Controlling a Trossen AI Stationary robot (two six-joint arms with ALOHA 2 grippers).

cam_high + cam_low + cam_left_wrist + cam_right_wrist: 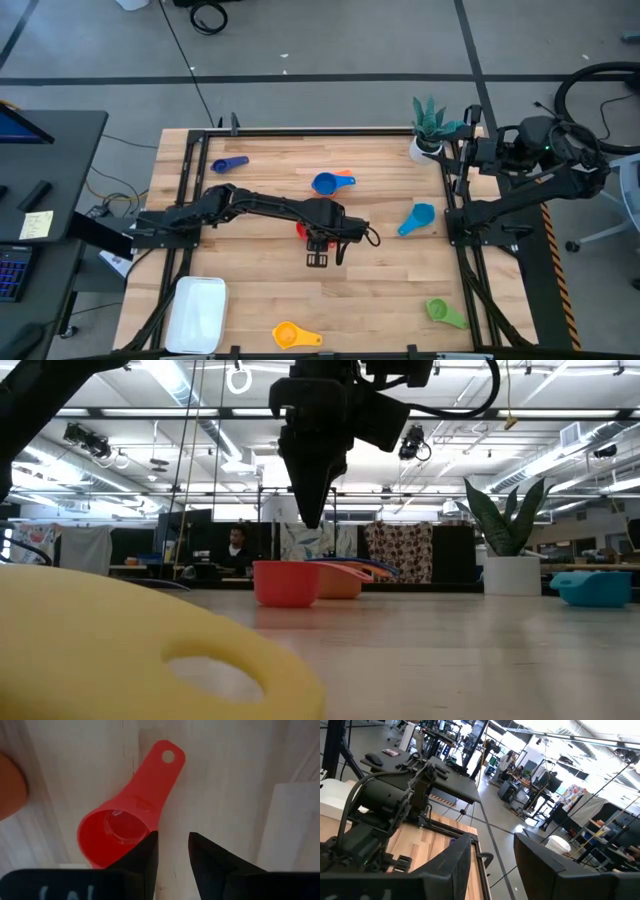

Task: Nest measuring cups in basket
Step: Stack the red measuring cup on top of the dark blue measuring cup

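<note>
The white basket (pixel 197 313) waits at the bench's near-left corner, with only some of the cups scattered well apart. Mid-bench, the left pincer (pixel 317 259) hangs just above the red cup (pixel 120 827), fingers narrowly parted and empty, seemingly lining up a grasp. The right pincer (pixel 490 865) is parked off the far-right edge, open and holding nothing.

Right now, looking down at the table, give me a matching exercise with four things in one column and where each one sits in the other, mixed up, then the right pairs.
Things:
1. red cup
2. white basket
3. potted plant
4. green cup

Places, in the high view:
A. far right corner of the table
B. near left corner of the table
C. middle of the table, under the left gripper
D. near right part of the table

Pairs: 1-C, 2-B, 3-A, 4-D
</note>
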